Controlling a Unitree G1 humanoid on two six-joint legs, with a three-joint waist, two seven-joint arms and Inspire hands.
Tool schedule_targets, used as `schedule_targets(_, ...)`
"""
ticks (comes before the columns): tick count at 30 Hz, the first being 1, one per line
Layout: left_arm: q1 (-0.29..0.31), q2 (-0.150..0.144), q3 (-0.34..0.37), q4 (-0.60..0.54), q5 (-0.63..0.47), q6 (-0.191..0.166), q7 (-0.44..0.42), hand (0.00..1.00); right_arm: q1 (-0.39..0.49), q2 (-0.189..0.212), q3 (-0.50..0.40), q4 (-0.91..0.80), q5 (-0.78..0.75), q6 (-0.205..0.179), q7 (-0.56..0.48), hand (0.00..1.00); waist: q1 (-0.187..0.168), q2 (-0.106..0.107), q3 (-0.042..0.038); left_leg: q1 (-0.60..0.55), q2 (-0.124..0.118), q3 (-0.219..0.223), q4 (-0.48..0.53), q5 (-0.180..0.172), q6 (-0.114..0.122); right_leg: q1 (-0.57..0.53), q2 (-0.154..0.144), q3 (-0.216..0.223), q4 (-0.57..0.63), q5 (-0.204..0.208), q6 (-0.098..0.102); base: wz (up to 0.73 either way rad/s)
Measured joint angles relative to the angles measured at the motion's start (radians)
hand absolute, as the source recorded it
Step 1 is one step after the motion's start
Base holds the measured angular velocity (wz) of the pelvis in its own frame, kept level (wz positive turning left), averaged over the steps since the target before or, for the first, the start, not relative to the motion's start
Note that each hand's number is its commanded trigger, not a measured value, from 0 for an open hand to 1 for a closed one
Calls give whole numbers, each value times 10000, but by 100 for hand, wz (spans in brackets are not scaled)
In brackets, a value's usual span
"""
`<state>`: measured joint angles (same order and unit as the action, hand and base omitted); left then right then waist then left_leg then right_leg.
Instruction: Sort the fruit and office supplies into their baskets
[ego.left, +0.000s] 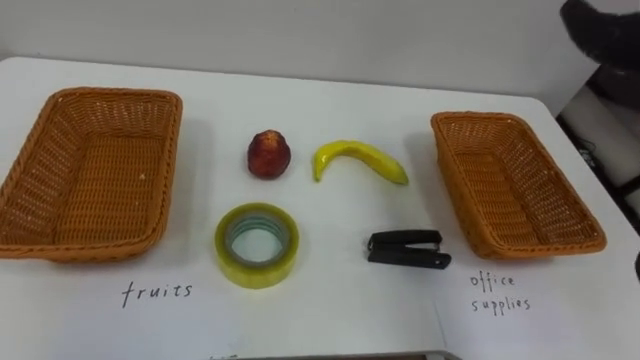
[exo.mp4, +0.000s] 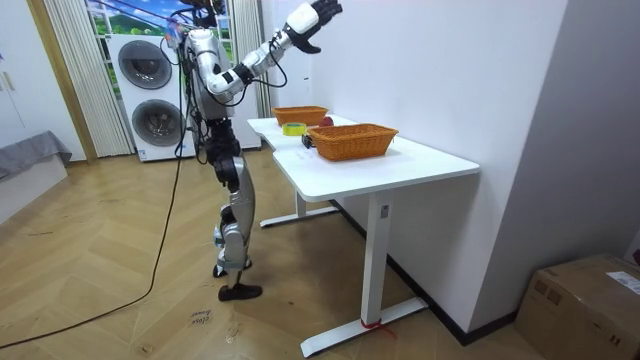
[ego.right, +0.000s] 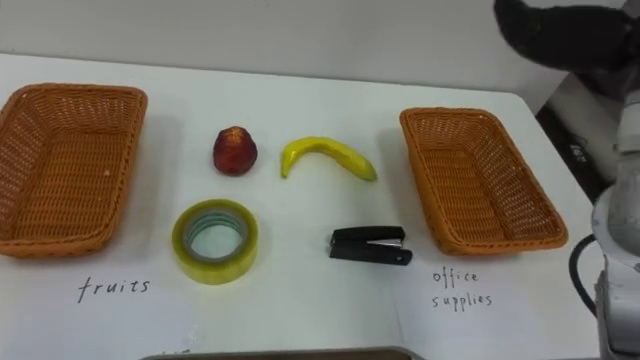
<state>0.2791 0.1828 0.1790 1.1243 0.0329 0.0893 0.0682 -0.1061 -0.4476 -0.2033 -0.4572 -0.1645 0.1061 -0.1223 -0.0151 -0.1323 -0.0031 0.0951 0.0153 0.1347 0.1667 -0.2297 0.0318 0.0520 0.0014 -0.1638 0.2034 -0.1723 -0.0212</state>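
On the white table (ego.left: 330, 310) lie a red apple (ego.left: 268, 154), a yellow banana (ego.left: 360, 158), a roll of yellow tape (ego.left: 256, 271) and a black stapler (ego.left: 405, 249). A large wicker basket (ego.left: 100, 96) stands at the left above the handwritten word "fruits". A smaller wicker basket (ego.left: 480, 119) stands at the right above the words "office supplies". Both baskets hold nothing. My right hand (ego.right: 560, 35) is raised high over the table's far right corner, open and holding nothing; the room view shows it (exo.mp4: 313, 20) lifted to about head height.
In the room view I stand at the table's long side, with a wall beyond it. Stacked washing machines (exo.mp4: 145, 95) stand behind me. A cardboard box (exo.mp4: 590, 305) sits on the floor at the room view's right.
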Motion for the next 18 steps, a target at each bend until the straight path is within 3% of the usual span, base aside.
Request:
schedule_targets(8,-171,70,-316,-27,-9,-10,-182,0,-4,-14,365,37,-497,172,1435,0,200,70,5,23,0,-6,0,0,0,28,-3,-29,0,0,1,0)
schedule_targets(14,-465,74,-505,-46,5,70,-170,0,-3,3,1061,533,-1251,273,2739,0,259,210,70,19,-1,-26,35,2,-2,54,-11,-32,0,4,-5,0)
schedule_targets(18,-596,132,-662,-52,-2,117,-177,0,-3,1,1061,1045,-1244,385,3397,0,344,230,65,11,2,-35,26,5,-4,37,-9,-34,-1,4,-5,0)
